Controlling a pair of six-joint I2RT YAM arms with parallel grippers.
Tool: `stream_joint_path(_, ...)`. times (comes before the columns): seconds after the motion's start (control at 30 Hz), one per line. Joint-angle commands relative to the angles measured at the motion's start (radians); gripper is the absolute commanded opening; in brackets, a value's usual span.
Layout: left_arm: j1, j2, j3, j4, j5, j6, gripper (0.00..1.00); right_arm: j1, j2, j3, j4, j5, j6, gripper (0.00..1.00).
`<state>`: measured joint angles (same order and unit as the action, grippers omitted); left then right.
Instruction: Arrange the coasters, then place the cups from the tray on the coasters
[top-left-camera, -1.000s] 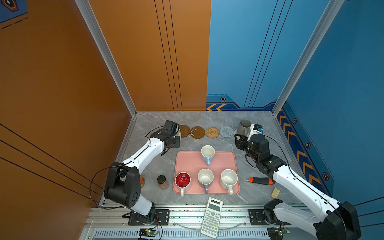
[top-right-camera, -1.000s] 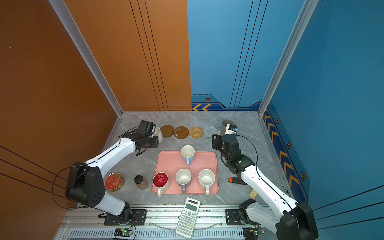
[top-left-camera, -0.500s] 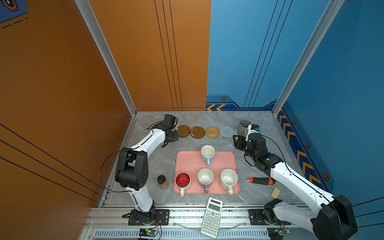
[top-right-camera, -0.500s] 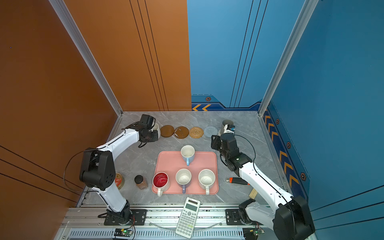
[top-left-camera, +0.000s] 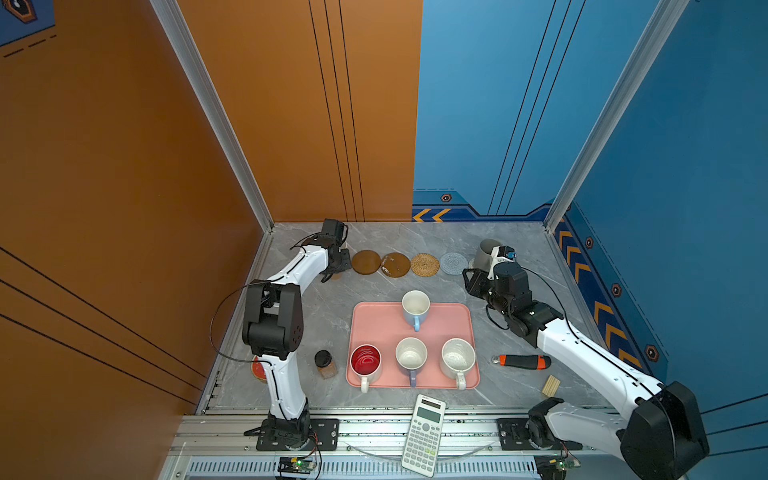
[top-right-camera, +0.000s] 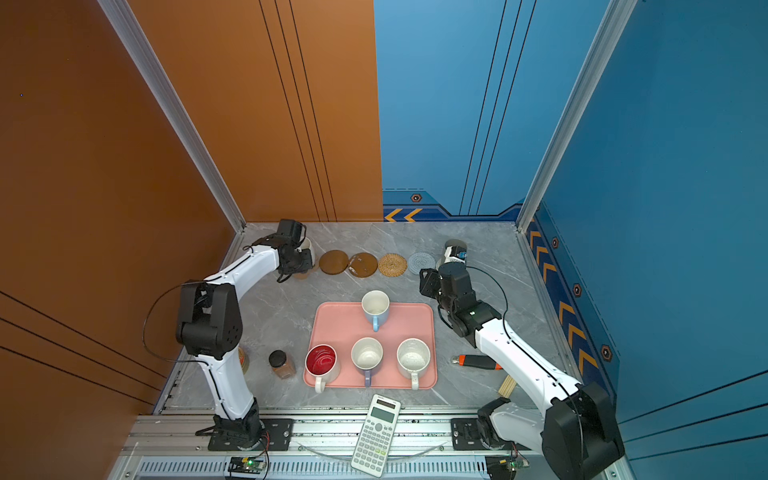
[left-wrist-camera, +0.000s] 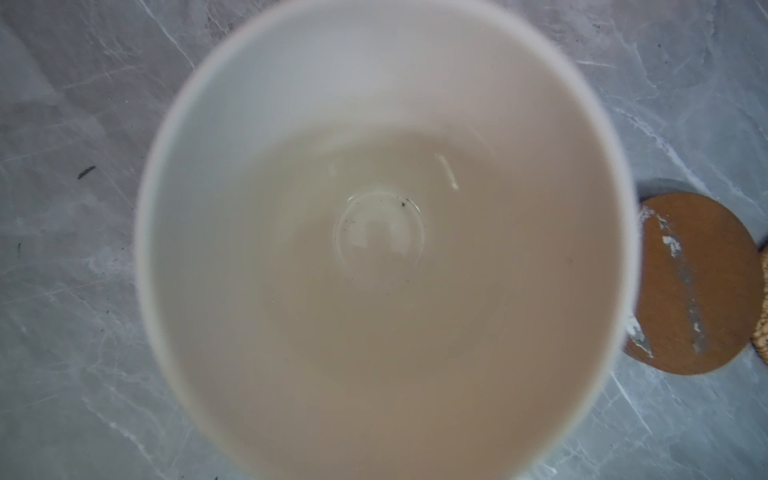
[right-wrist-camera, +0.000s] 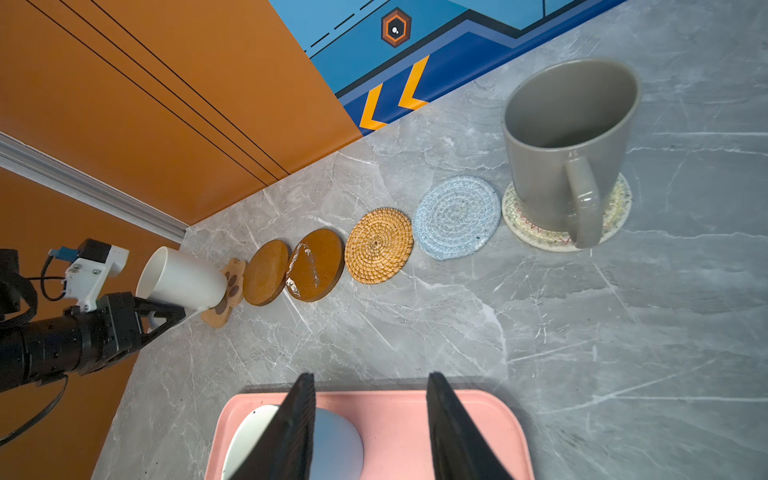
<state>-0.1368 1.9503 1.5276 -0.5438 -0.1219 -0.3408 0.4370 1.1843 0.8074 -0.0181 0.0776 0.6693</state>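
Four cups (top-left-camera: 410, 353) sit on the tray (top-left-camera: 374, 324); left gripper (right-wrist-camera: 170, 318) clenches the white cup (right-wrist-camera: 183, 278), seating it on the far-left coaster (right-wrist-camera: 232, 282); right gripper (right-wrist-camera: 370, 376) gapes empty, waiting still.

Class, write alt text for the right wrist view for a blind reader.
A grey mug stands on a pale coaster at one end of a coaster row; at the other, the left claw holds a white mug at a paw coaster. The right claw hangs open near a pink tray.
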Motion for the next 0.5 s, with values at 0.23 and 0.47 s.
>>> stream_joint_path(0.23,0.029,0.048,0.096,-0.027,0.006,0.002,0.0,-0.015,0.017,0.039,-0.043,-0.023,-0.024,0.43)
stream_joint_path(0.47,0.039,0.063,0.102,-0.031,0.01,0.0,0.0,-0.015,0.036,0.052,-0.048,-0.039,-0.025,0.42)
